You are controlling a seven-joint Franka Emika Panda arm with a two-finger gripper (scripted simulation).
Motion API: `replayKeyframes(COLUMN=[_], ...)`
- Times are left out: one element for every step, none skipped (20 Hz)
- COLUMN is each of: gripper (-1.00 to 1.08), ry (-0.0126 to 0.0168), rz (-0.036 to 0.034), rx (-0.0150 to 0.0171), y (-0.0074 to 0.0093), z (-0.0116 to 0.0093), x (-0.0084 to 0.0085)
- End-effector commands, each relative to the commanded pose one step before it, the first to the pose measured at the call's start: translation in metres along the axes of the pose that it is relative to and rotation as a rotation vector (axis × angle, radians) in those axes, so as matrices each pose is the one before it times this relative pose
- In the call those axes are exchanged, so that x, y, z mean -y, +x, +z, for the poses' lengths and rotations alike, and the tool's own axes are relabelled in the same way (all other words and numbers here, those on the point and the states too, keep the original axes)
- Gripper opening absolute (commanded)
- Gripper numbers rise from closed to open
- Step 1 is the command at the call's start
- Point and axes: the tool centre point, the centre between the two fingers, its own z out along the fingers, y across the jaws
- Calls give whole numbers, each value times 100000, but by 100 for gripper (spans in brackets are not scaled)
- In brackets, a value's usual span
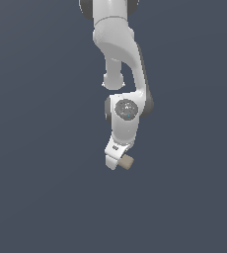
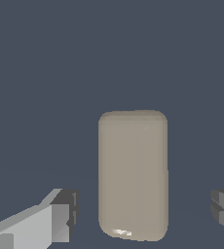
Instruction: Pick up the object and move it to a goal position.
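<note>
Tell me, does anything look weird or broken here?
Nothing looks broken or spilled. The small tan rounded block sits between the white gripper's fingers in the wrist view, with gaps on both sides, so it isn't squeezed yet. In the exterior view the block pokes out beside the gripper.

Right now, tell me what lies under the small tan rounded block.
Only plain dark grey surface shows around the small tan rounded block; whatever lies beneath is covered. The open white gripper flanks it.

Our arm [image 1: 119, 54]: white, reaching down from the top of the exterior view, wrist angled toward that view's left. Our gripper [image 2: 142, 214]: pointed downward, fingers [image 2: 60, 219] spread wide apart in the wrist view, touching nothing
</note>
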Motion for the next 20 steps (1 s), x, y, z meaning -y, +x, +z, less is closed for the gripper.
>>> replayKeyframes(gripper=[100,100,100,100,100,100,100,100,100,100,100,100,100,100,100,100,100,100,-100,-100], ry=[-3,0,0,0,-5,0,-4,-4,-4,-4,-4,-3,0,-4,0,0,0,0,0,0], rz=[-20,0,0,0,-69,0,-69,-69,-69,-69,-69,-49,0,-48,0,0,0,0,0,0], rx=[0,0,0,0,0,0,1,1,1,0,0,-1,0,-5,0,0,0,0,0,0], y=[5,-2,-7,-13,19,-24,7,0,-6,-9,-2,-3,-18,20,7,18,23,11,0,0], z=[0,39,116,193,267,345,418,492,563,603,531,448,366,280,201,122,51,8,0,0], x=[3,-1,-3,-4,21,-6,20,20,20,19,18,8,-14,-2,-25,-29,-28,-12,0,0])
